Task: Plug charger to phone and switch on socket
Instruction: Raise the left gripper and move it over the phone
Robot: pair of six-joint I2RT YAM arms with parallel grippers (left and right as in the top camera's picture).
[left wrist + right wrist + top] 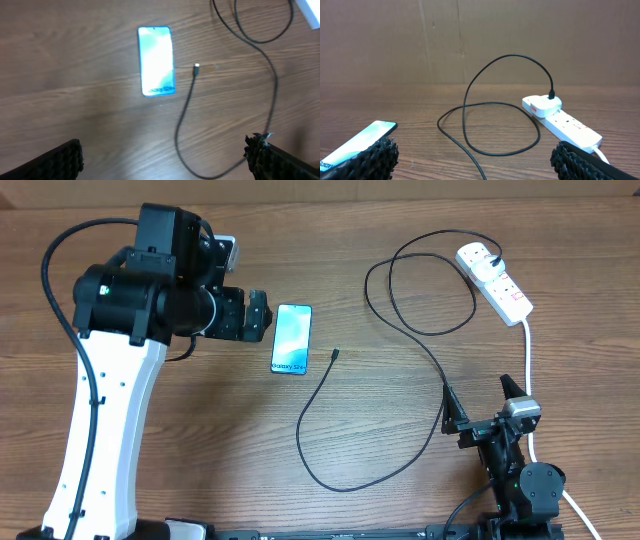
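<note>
The phone (291, 339) lies flat mid-table, its light blue screen up. It also shows in the left wrist view (156, 60) and at the left edge of the right wrist view (357, 139). The charger (395, 310) is a thin black cable; its small plug tip (335, 356) lies just right of the phone (196, 67). Its other end sits in a white adapter on the socket (495, 280), a white power strip at the back right (560, 120). My left gripper (256, 315) is open and empty, left of the phone. My right gripper (485, 405) is open and empty near the front right.
The thick white cord (530, 370) runs from the socket down past my right arm. The cable loops over the wood table (380, 420) between the phone and my right gripper. A brown wall stands behind the table (480, 40).
</note>
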